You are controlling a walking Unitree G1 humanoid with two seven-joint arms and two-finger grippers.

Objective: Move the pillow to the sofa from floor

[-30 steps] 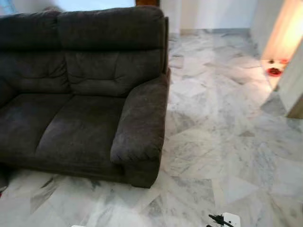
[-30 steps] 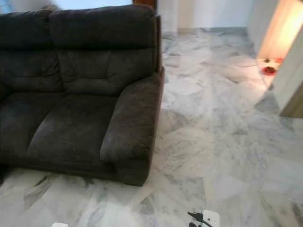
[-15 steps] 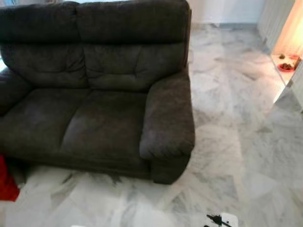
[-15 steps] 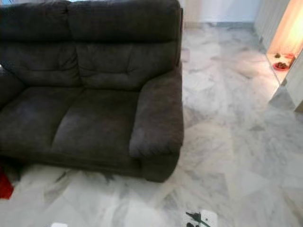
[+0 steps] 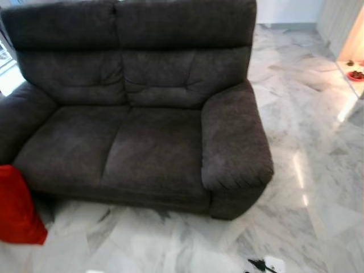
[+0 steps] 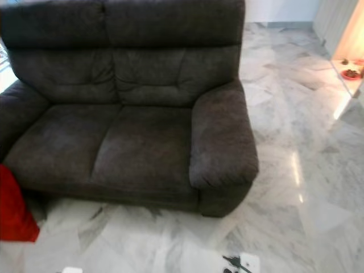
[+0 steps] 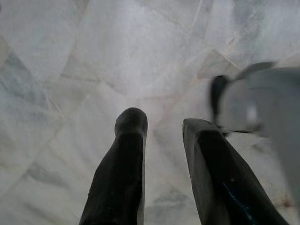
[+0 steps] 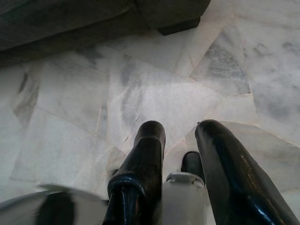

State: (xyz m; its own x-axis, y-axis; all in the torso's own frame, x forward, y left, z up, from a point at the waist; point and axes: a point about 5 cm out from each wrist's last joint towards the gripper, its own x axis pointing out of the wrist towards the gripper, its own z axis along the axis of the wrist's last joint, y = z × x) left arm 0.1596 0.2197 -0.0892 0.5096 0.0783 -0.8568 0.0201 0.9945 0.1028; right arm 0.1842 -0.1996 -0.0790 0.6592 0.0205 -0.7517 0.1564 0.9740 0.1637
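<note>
The head camera has swung left since the earlier frames, bringing the red pillow [image 5: 20, 207] into the lower left, on the marble floor [image 5: 296, 170] against the dark grey sofa [image 5: 142, 142]. The task looks unstarted: the left gripper [image 7: 161, 126] and right gripper [image 8: 180, 133] hang empty, fingers narrowly parted. No writing is readable.

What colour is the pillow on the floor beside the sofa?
The pillow is bright red, plain with no pattern visible; it shows best in the left eye view.
</note>
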